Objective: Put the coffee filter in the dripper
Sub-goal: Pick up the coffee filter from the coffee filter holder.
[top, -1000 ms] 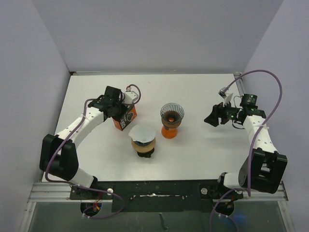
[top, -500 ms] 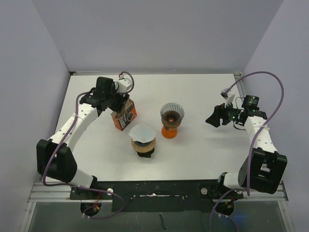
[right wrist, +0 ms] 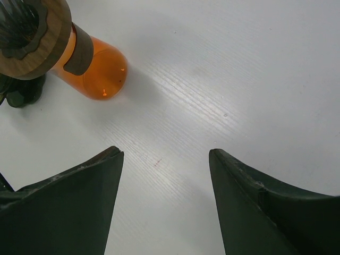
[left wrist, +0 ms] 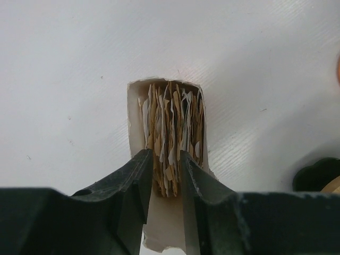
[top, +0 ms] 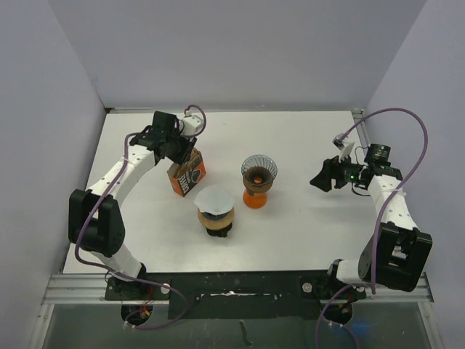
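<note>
The left hand (left wrist: 164, 156) is reaching down into the open top of an orange box (top: 190, 176), which is standing near the far left part of the tabletop (top: 290, 233). In the left wrist view its two fingers are slightly apart, not yet gripping any of the coffee filters (left wrist: 172, 122) that are packed upright inside the box. The filters are white and pale brown, and their edges are filling the narrow gap between the fingers. The box is carrying a dark round mark on its side, but the writing is too small to read.

The dripper (top: 259, 173) is standing near the middle of the tabletop, to the right of the box and apart from it. It is showing a dark ribbed cone, a wooden collar and an orange glass body. No label is showing on it.

Just in front of it, a second dripper (top: 216, 218) is carrying a white paper filter (top: 214, 198).

The right hand (right wrist: 166, 154) is hanging near the right edge, fingers spread wide, holding nothing.
</note>
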Motion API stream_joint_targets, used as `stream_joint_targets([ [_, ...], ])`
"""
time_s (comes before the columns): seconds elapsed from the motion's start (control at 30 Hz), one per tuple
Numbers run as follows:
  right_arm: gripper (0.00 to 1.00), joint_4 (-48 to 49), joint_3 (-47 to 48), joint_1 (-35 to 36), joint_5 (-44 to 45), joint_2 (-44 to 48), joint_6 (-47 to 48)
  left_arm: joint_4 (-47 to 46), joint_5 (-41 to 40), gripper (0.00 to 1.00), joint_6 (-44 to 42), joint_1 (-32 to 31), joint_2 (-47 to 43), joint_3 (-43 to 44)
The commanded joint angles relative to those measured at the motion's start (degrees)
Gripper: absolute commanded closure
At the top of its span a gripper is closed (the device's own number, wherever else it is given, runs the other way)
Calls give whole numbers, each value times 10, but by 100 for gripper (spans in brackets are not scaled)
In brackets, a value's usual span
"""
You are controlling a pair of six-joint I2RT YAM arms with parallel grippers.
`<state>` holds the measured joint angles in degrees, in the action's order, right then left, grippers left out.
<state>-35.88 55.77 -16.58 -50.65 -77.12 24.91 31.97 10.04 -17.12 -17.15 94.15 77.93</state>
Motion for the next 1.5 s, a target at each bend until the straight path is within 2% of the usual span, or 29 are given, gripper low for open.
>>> stream_joint_targets([
  [0.0, 33, 23, 0, -5, -21, 7, 4, -23, -1, 76, -5, 4, 3, 36],
  [1.0, 33, 18, -2, -14, -27, -2, 8, -42, -7, 84, -25, 4, 74, 89],
  [1.47, 33, 15, 0, -14, -27, -5, 10, -44, -3, 94, -30, 3, 78, 82],
])
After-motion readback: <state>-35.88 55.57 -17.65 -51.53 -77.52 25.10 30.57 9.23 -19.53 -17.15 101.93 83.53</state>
